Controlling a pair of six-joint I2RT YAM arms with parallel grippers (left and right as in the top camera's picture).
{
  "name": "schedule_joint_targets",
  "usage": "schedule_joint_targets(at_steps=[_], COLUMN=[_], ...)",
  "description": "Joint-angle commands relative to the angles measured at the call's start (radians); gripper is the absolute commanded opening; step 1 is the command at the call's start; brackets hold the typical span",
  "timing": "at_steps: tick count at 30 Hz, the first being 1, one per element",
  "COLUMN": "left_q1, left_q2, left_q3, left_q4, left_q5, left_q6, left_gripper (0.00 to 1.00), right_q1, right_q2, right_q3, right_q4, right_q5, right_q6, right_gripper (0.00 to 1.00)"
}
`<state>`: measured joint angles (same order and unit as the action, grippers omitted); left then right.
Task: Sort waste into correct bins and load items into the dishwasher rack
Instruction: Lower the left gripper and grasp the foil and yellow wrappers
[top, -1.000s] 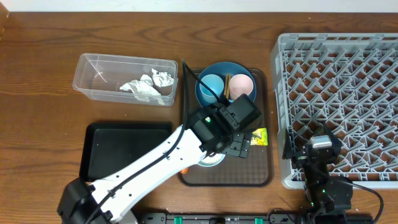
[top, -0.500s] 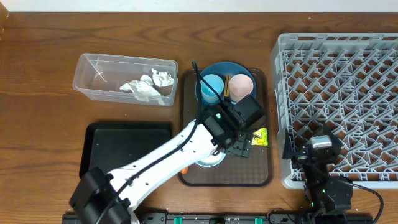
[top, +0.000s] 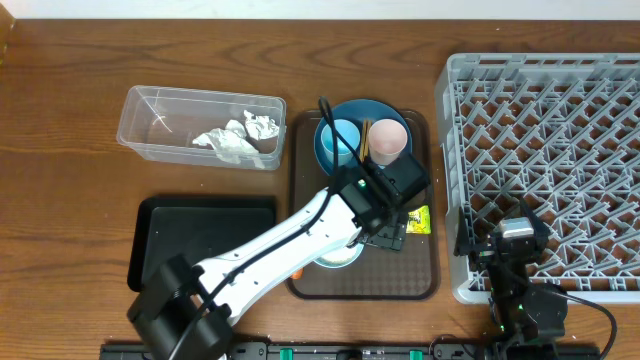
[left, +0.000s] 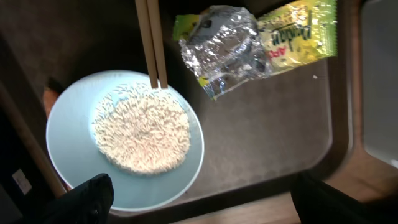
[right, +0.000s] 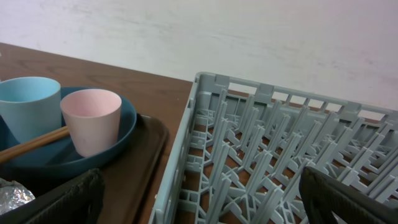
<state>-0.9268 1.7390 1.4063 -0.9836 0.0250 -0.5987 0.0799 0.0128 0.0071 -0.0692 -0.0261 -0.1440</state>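
Note:
My left gripper (left: 205, 213) (top: 388, 236) hangs open over the brown serving tray (left: 280, 143), holding nothing. Below it sits the pale bowl (left: 74, 180) of white rice (left: 142, 130), with the wooden chopsticks (left: 152, 43) reaching its rim. Crumpled silver foil (left: 227, 43) lies on the yellow-green wrapper (left: 301, 28). An orange carrot piece (left: 48, 99) shows beside the bowl. The dark-blue plate (top: 352, 108) carries a light-blue cup (top: 338, 140) and a pink cup (top: 390, 140). My right gripper (right: 199, 213) (top: 515, 235) stands open at the grey dishwasher rack's (top: 550, 150) near left corner.
A clear tub (top: 160, 125) at the back left holds white tissue (top: 235, 138). The black tray (top: 200, 240) lies in front of it, partly under my left arm. The rack's left wall (right: 186, 143) runs close along the brown tray.
My left arm has come down a little over the brown tray. The right arm has not moved.

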Motion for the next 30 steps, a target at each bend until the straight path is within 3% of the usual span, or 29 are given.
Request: schedule_joint_targets(at_steps=[1,16,20,30], left_q1=[-0.002,-0.002,-0.010,-0.137], left_q2=[0.022,0.100,0.100,0.101], left_q3=[-0.011,-0.011,-0.011,-0.011], left_q4=[0.015,0.142,0.143,0.248], left_q5=[-0.041,-0.044,-0.044,-0.060], left_q6=[-0.002,-0.002,-0.003,-0.046], left_gripper=[0.93,0.94,0.90,0.83], right_q1=[-0.014,-0.014,-0.014,-0.014], right_q2=[-0.002,-0.002,-0.002,-0.002], right_q3=[-0.002,-0.002,-0.002,-0.002], right_q4=[-0.003,-0.003,-0.003,-0.003], right_q5=[0.000,0.000,0.000,0.000], right_q6=[-0.011,-0.011,-0.010,-0.011], right_gripper=[0.99,0.99,0.99,0.99])
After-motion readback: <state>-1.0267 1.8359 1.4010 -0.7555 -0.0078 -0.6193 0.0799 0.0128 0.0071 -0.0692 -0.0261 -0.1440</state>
